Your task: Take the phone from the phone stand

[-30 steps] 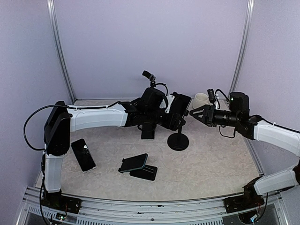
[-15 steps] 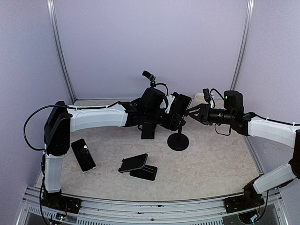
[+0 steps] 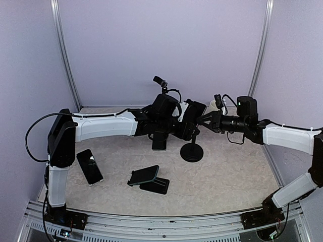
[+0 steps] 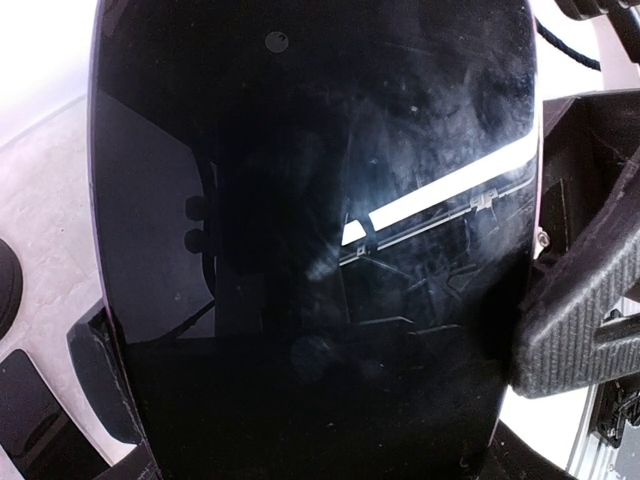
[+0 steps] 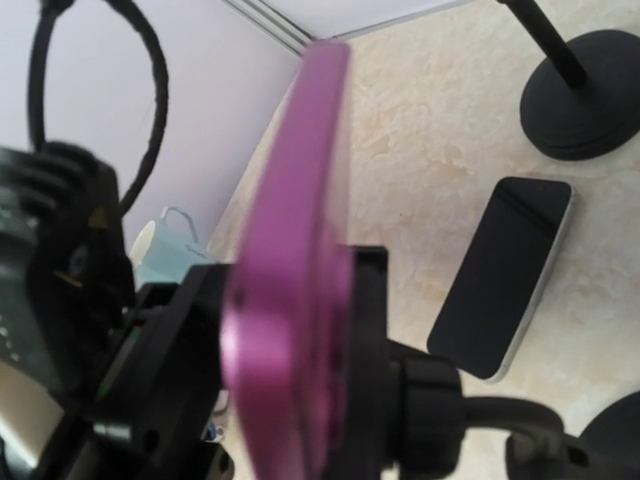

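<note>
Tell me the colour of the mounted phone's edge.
The phone has a pinkish purple edge, clearest in the right wrist view.

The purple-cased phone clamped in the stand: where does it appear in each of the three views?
Top external: the purple-cased, black-screened phone is just right of centre, slightly above mid-height.
Left wrist: its dark screen fills nearly the whole frame.
Right wrist: seen edge-on, a purple strip left of centre.
Shared landmark: the beige speckled tabletop.

Hides left gripper (image 3: 189,126) behind phone (image 3: 196,112), leaves right gripper (image 3: 202,122) too small to judge, crops and blurs phone close up.
</note>
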`<state>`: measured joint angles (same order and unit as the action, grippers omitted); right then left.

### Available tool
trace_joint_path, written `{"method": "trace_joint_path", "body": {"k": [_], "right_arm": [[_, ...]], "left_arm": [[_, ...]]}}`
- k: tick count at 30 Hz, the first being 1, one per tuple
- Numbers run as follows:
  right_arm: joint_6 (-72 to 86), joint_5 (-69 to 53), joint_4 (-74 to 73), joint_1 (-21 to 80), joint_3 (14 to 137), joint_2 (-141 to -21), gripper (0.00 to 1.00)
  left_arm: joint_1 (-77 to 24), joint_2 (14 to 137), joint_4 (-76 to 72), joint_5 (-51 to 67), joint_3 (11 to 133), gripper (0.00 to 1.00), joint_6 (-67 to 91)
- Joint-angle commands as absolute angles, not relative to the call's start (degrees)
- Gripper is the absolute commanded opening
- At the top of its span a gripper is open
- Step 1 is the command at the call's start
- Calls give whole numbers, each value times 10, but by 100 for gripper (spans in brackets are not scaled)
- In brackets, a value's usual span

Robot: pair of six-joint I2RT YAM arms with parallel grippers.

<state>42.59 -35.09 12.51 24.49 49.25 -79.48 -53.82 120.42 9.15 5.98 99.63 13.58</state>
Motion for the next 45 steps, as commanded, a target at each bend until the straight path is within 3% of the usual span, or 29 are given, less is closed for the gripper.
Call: {"method": "trace_joint_path", "body": {"k": [1,17,34,45], "right_arm": [[423,-347,135,250,510,-793,29],[411,-354,116,242,485,-766,0],[407,-403,126,199,441,-729,0],[399,-422,128,192,440,-722,0]], "left_arm": [[-539,1215,101,49,1014,18,133],[-487,1204,95,-1,983,13,206],[-433,1185,56,18,920,5,254],[-429,1188,122,-125,948,0,261]]}}
